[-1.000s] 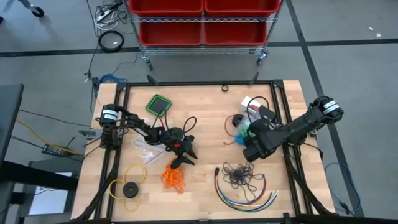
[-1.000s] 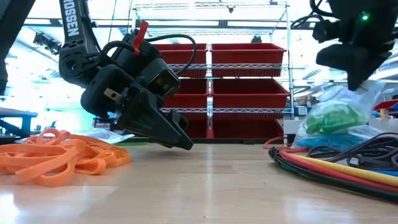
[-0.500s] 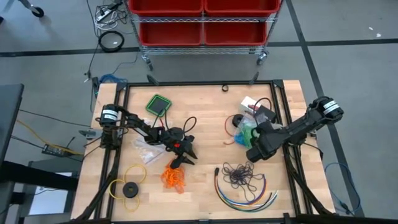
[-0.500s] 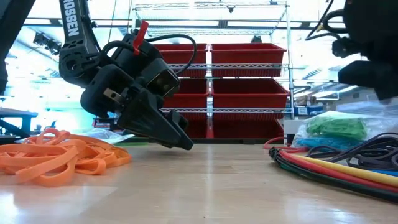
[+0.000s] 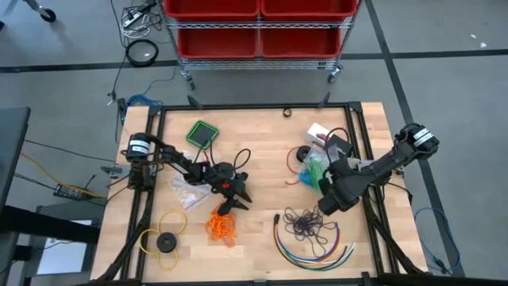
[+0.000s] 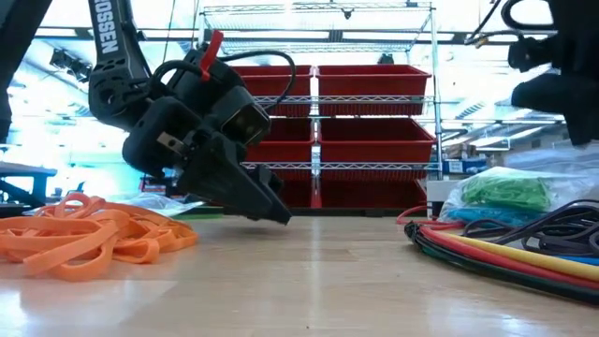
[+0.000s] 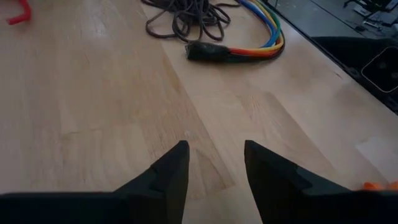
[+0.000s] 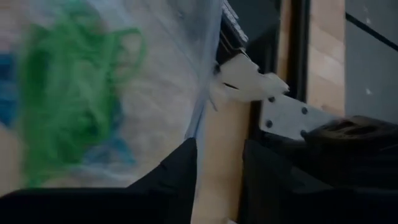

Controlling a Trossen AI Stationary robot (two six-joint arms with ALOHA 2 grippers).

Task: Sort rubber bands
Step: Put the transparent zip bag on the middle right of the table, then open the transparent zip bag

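**Between picks, both pincers empty over the sorted bunches**

The right pincer [image 5: 327, 204] hung well above the surface near its right edge, fingers [image 8: 177, 171] parted with nothing between them. Just beside it, toward the far edge, lay the green rubber bands [image 5: 315, 168] in a clear bag with some blue ones; on its near side lay the dark purple bands [image 5: 305, 224], tangled inside the curve of the multicoloured cables [image 5: 317, 248]. I judged the step to be a gap between a drop and the next pick; the next move would call for lowering onto a loose bunch and pinching only a loop or two, clear of the cables.

The left pincer [image 5: 235, 202] waited near the middle of the surface, tilted shallowly down, fingers [image 7: 171, 171] apart over bare wood, empty. The orange rubber bands [image 5: 222, 226] lay heaped just beyond it toward the near edge.

The right arm reached in from the right edge, forearm slanting toward the middle; the left stretched from the left edge.
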